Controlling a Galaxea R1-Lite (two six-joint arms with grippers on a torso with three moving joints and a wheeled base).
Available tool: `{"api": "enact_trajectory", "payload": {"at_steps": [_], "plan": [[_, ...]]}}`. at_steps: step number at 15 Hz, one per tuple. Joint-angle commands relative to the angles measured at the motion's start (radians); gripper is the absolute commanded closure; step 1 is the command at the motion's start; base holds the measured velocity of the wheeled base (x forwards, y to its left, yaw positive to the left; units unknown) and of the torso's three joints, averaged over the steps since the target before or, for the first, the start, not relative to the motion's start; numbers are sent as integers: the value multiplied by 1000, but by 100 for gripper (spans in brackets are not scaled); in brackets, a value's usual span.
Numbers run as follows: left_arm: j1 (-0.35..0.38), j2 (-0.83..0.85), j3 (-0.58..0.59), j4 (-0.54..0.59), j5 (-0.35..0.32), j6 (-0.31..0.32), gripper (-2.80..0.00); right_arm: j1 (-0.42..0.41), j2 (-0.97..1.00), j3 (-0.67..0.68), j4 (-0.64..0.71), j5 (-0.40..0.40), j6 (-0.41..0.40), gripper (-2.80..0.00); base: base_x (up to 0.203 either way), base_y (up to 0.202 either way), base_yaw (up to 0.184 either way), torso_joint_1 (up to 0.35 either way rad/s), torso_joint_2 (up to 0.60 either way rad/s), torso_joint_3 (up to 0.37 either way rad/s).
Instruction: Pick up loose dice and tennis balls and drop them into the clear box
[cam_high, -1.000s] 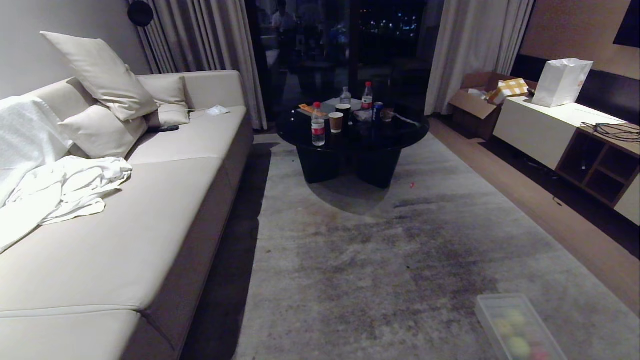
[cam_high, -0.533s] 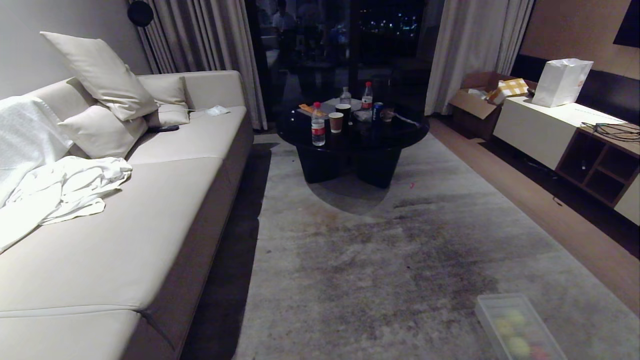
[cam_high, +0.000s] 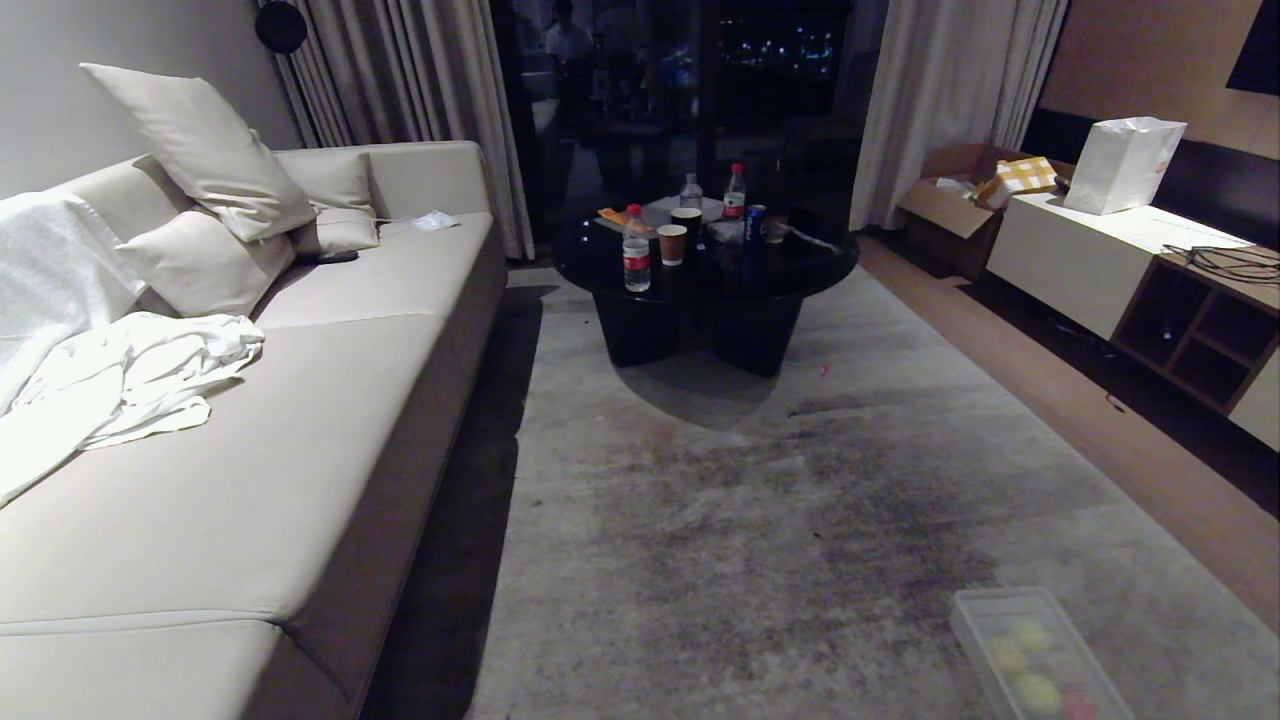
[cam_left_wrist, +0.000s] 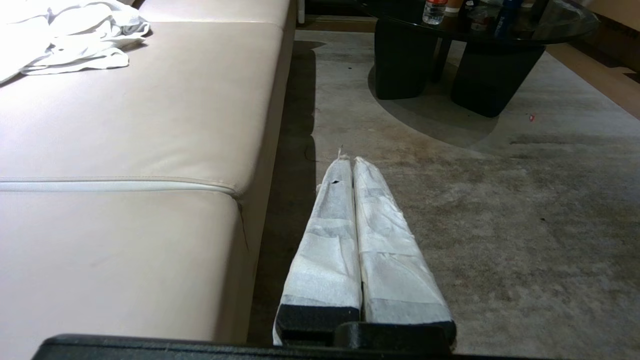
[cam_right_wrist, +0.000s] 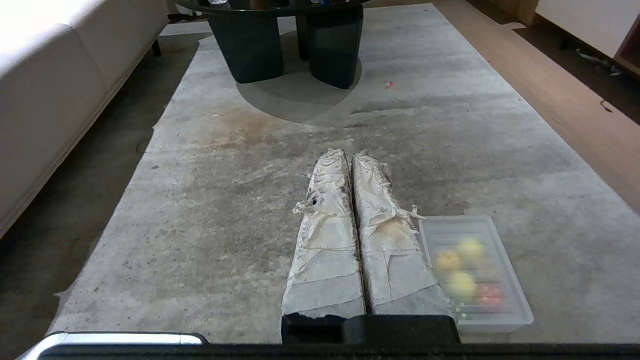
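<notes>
Head view is filled by a carpet (cam_high: 760, 520) with a sofa (cam_high: 250, 440) along its left side and a black coffee table (cam_high: 705, 280) beyond; neither arm is seen there. The clear box (cam_high: 975, 615) is set on the carpet at the robot's right, covered by a ribbed lid, with blurred yellow-green and red shapes seen through it, so the balls and dice appear already gathered. The left gripper (cam_left_wrist: 348, 161) is angled steeply down beside the sofa, fingers pressed together on nothing. The right gripper (cam_right_wrist: 348, 155) is likewise closed and empty, just beside the box, as though parked.
</notes>
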Motion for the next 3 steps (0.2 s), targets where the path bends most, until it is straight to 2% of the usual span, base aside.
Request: {"api": "enact_trajectory", "payload": {"at_steps": [1, 3], "plan": [[0, 1, 2, 1, 1, 0, 0, 0, 2, 11, 0, 0, -1, 0, 0, 0, 0, 0, 0, 0], [0, 1, 2, 0, 1, 0, 0, 0, 2, 11, -1, 0, -1, 0, 0, 0, 0, 0, 0, 0]]}}
